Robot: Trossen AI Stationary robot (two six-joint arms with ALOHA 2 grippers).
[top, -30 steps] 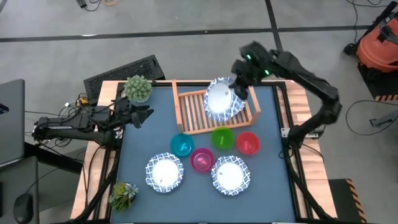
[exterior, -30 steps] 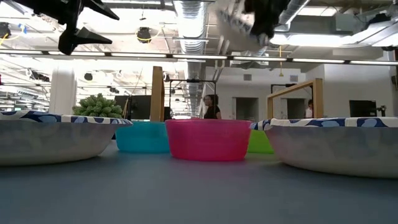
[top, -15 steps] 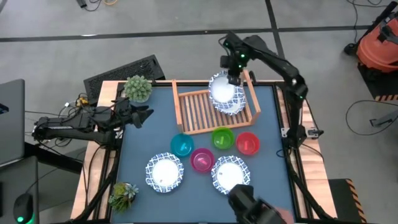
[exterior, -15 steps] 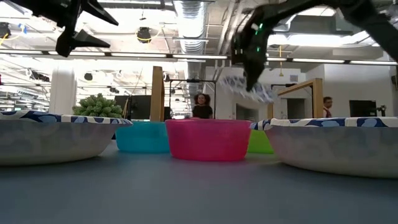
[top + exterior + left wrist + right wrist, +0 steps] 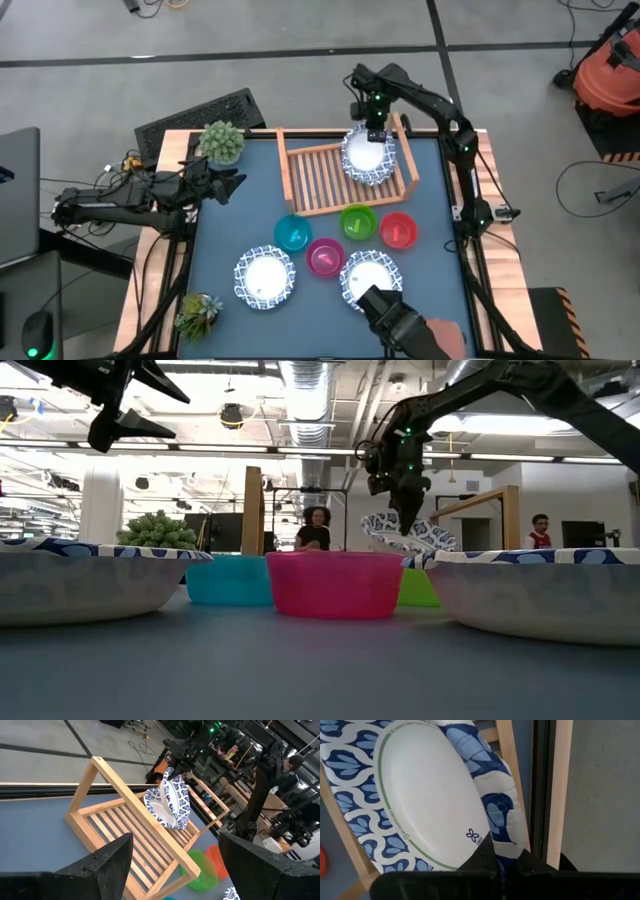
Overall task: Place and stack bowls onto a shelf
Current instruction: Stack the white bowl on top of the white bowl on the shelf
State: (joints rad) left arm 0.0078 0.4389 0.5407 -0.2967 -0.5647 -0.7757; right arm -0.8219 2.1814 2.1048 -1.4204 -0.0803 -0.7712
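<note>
Right claw [image 5: 377,135]: I have it pinched on the rim of a blue-patterned white bowl [image 5: 367,158], held tilted over the right end of the wooden shelf [image 5: 318,180]. I cannot tell whether the bowl touches the slats.

Left claw [image 5: 232,184]: spread wide, raised at the tabletop's [image 5: 430,220] left edge near a potted plant [image 5: 222,142].

Teal bowl [image 5: 292,234], magenta bowl [image 5: 325,256], green bowl [image 5: 358,221], red bowl [image 5: 398,229]: in a cluster in front of the shelf.

Two patterned bowls [image 5: 265,277]: on the tabletop at the near edge.

"Dixie" in small print beside a small blue emblem on the patterned bowl [image 5: 435,805]
</note>
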